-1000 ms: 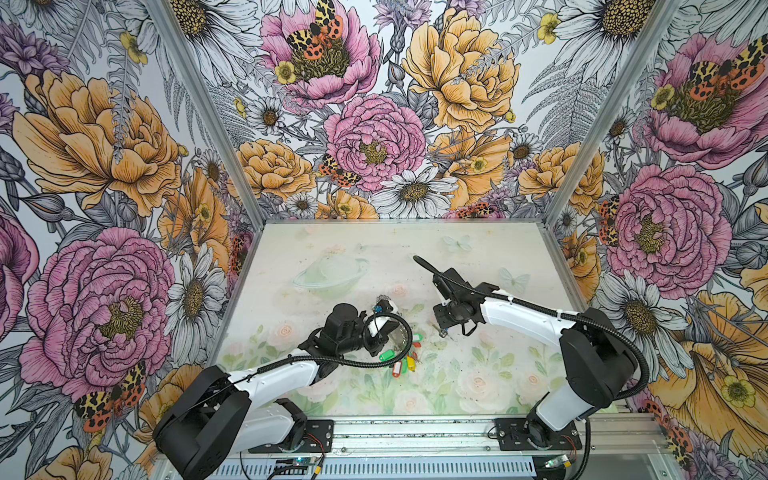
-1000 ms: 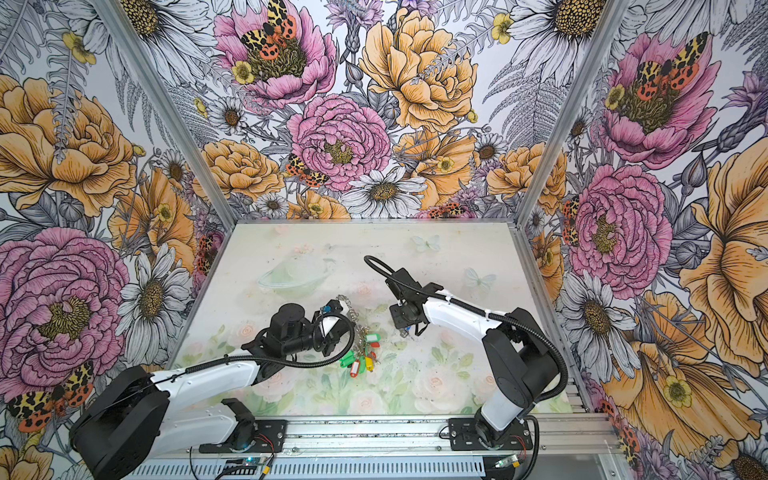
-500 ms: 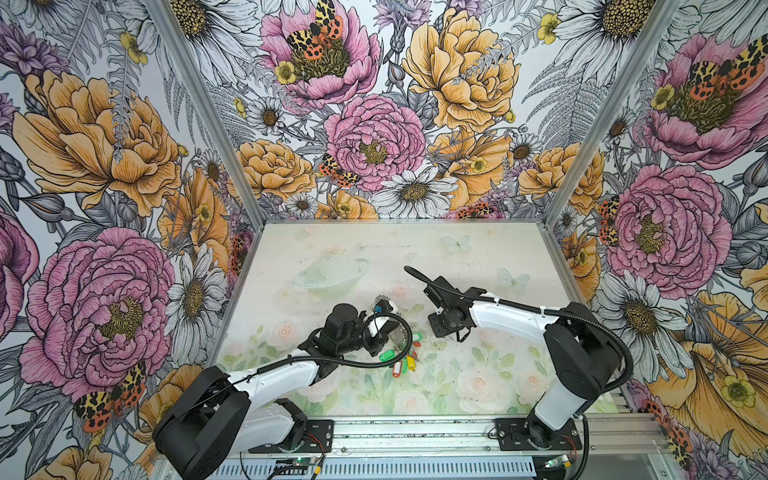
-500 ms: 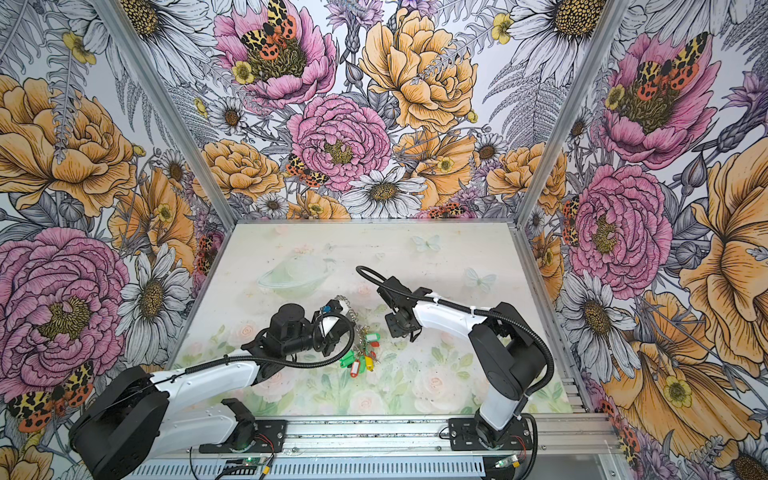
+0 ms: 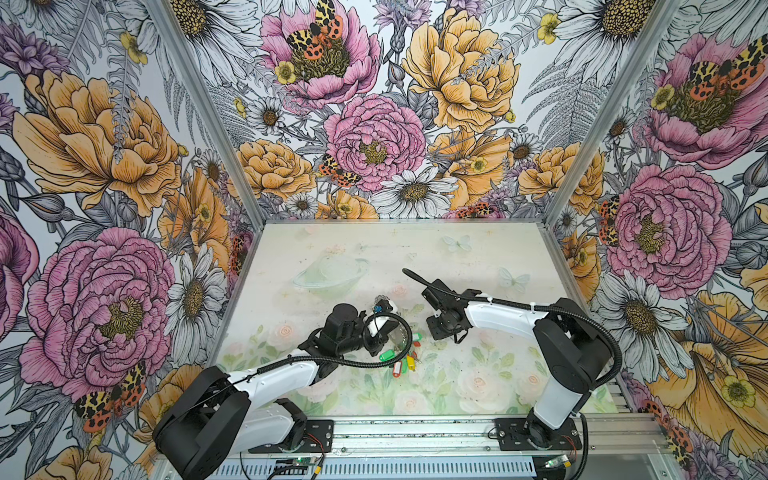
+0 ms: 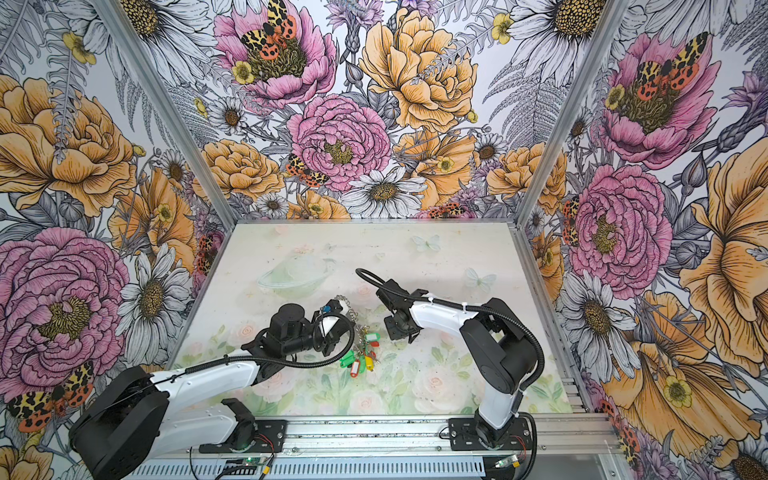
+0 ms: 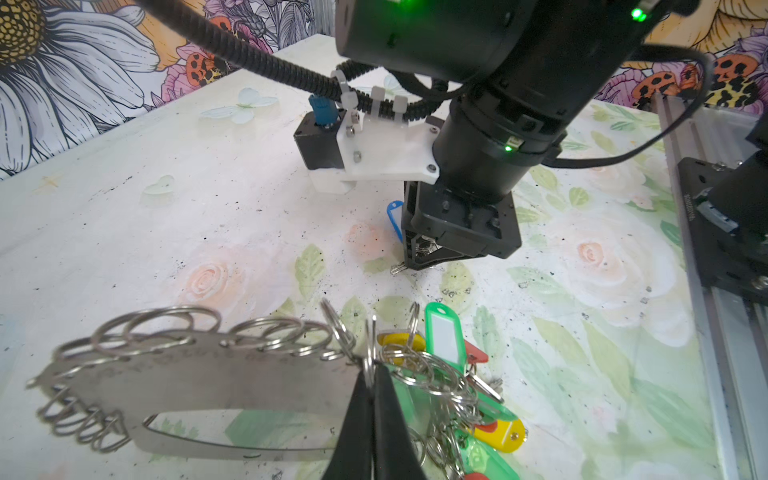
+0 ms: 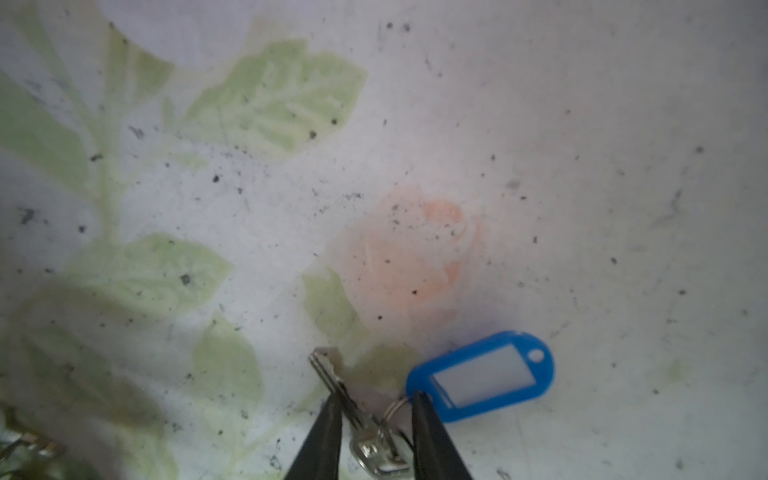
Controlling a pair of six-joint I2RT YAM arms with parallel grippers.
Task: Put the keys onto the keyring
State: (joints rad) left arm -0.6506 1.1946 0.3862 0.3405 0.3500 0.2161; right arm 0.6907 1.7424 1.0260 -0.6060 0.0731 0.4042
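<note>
The keys, a small silvery key (image 8: 330,374) joined to a blue tag (image 8: 486,376) with a white label, lie flat on the table. My right gripper (image 8: 376,415) points down over them, open. Its fingers stand either side of the key's head and wire ring; one finger (image 8: 328,432) touches the blade. In the left wrist view the right gripper (image 7: 415,266) stands on the table with the blue tag (image 7: 394,216) behind it. My left gripper (image 7: 372,374) is shut on the keyring (image 7: 208,382), a flat grey oval band edged with wire rings, held well above the table.
A bunch of keys with green, red and yellow tags (image 5: 401,359) hangs from the keyring's end and rests on the table between the two arms. The left arm's black cable (image 5: 365,363) loops round it. Floral walls (image 5: 124,208) close three sides; a metal rail (image 5: 415,432) runs along the front.
My right gripper has shifted a little left and toward the front, down over the key. Its jaws are as far open as before. The left arm and keyring have not moved.
</note>
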